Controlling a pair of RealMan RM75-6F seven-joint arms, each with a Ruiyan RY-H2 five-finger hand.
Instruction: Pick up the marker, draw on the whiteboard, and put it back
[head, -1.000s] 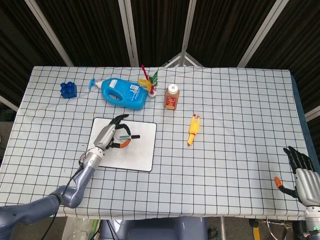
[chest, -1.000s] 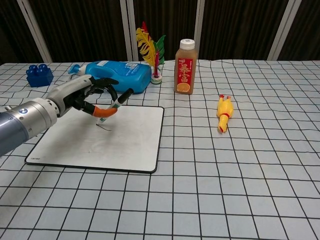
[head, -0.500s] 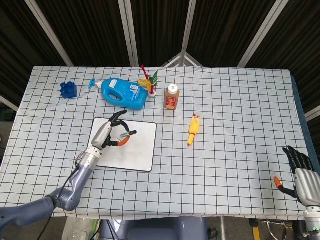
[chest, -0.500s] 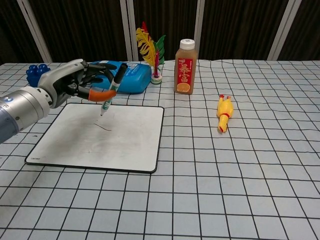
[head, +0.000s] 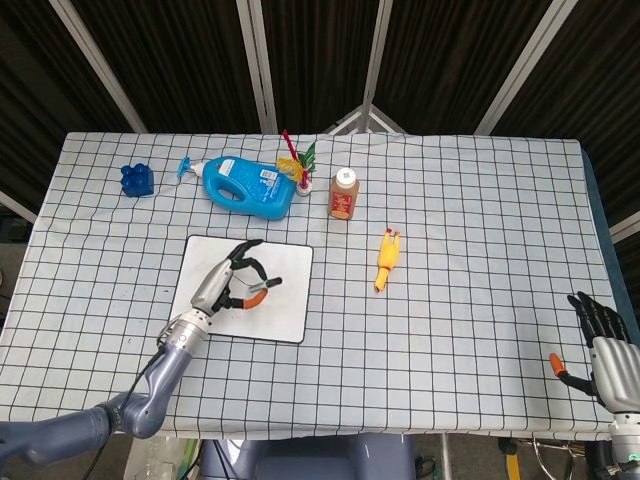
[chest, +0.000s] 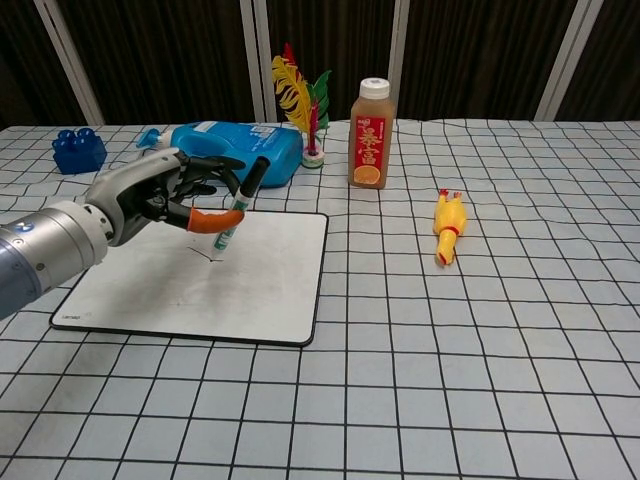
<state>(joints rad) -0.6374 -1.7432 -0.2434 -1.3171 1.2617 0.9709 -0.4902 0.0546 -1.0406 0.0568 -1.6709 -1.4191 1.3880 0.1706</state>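
The marker (chest: 238, 208) is pinched by the left hand (chest: 160, 195) fingers — tip tilted down, just above the whiteboard (chest: 260, 290).

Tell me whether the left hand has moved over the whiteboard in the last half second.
Yes. In the chest view the left hand, holding the marker, has shifted right, away from the blue bottle, toward the whiteboard.

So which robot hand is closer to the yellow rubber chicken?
Left. The left hand holds the marker over the whiteboard, left of the rubber chicken; the right hand sits at the table's near right corner.
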